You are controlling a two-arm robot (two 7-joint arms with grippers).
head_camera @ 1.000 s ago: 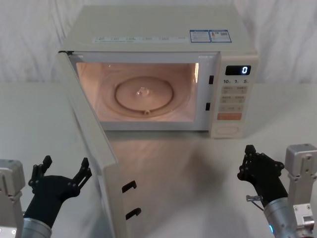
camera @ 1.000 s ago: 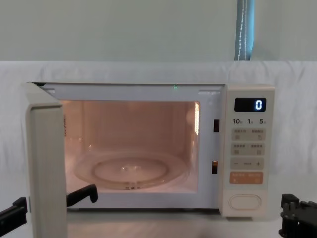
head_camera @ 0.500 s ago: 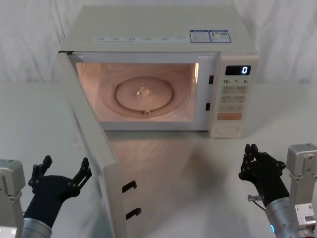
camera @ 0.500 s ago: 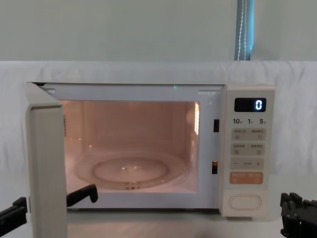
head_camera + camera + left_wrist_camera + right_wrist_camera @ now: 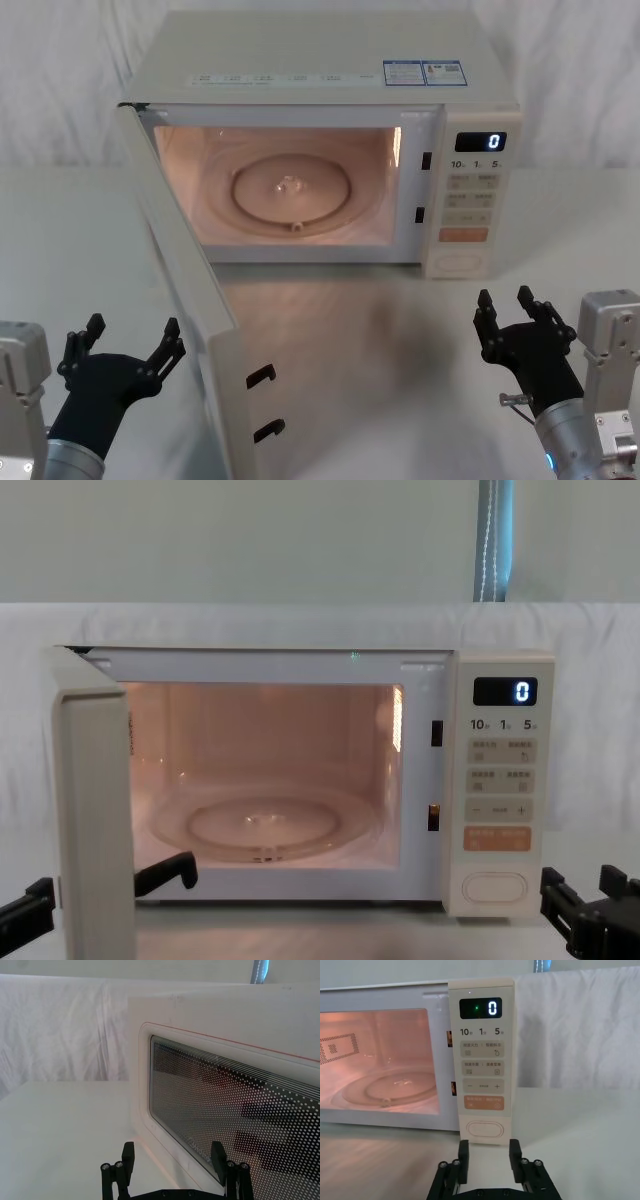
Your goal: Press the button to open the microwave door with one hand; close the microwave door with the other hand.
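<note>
The left gripper (image 5: 125,345) has its jaws spread wide, and it sits low on the table, just beside the outer face of the microwave door (image 5: 190,290). The door stands swung out toward the robot, to the right of those jaws and not between them; the lit cavity behind it is exposed. So the step in hand is, I judge, the closing. To do it well, the left gripper should push flat on the door's outer panel near its free edge, and follow the arc until the latch catches. The button (image 5: 484,1129) is straight ahead of the right gripper (image 5: 489,1157), apart from it. That gripper's jaws are released and hold nothing.
</note>
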